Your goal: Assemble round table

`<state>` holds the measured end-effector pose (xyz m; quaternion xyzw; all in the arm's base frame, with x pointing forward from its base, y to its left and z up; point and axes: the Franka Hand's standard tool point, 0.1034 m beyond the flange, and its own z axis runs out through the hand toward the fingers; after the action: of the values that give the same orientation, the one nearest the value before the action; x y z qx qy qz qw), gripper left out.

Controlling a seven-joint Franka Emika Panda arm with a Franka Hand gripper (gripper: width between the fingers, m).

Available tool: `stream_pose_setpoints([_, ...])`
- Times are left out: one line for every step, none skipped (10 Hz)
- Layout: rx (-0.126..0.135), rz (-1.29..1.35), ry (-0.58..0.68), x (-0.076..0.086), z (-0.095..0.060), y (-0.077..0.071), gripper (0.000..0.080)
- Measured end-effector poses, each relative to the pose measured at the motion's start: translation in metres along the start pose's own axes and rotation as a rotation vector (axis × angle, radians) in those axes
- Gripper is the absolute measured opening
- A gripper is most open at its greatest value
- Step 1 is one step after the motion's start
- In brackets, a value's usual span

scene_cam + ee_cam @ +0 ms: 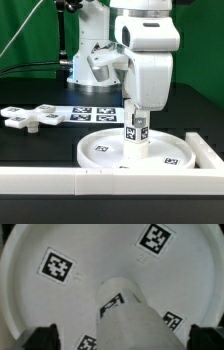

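The large round rimmed disc (172, 150) lies flat on the table at the exterior view's right. It fills the wrist view (95, 249) with several tags on its face. The short cylindrical post (135, 140) stands upright at the disc's middle, tags on its side. In the wrist view the post (135, 317) runs from the disc toward the camera. My gripper (136, 120) is directly over the post's top. Its fingers (45, 336) straddle the post with a gap showing, so the gripper (128, 339) is open. The cross-shaped piece (30, 118) lies on the table at the exterior view's left.
The marker board (95, 113) lies flat behind the disc, between it and the cross-shaped piece. The long white border wall (100, 180) runs along the front and turns up the exterior view's right side (210, 150). The arm's base (95, 60) stands at the back.
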<state>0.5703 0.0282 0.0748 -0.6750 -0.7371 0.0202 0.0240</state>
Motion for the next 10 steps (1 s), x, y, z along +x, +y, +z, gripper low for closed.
stream_pose_setpoints([0.000, 0.018, 0.001, 0.0017, 0.0000, 0.0001, 0.0528])
stream_pose_setpoints([0.000, 0.031, 0.002, 0.0035, 0.0001, 0.0000, 0.0528])
stream_pose_setpoints([0.001, 0.044, 0.003, 0.0057, 0.0002, 0.0000, 0.0404])
stream_pose_setpoints([0.001, 0.048, 0.003, 0.0061, 0.0002, 0.0000, 0.0404])
stream_pose_setpoints([0.001, 0.049, 0.003, 0.0055, 0.0002, 0.0000, 0.0404])
stream_pose_setpoints([0.001, 0.050, 0.003, 0.0051, 0.0002, 0.0000, 0.0404])
stream_pose_setpoints([0.001, 0.084, 0.003, 0.0050, 0.0002, 0.0000, 0.0404])
stream_pose_setpoints([0.001, 0.093, 0.003, 0.0047, 0.0002, -0.0001, 0.0404])
stream_pose_setpoints([0.002, 0.172, 0.004, 0.0049, 0.0003, -0.0003, 0.0404])
stream_pose_setpoints([0.003, 0.269, 0.004, 0.0049, 0.0005, -0.0006, 0.0406])
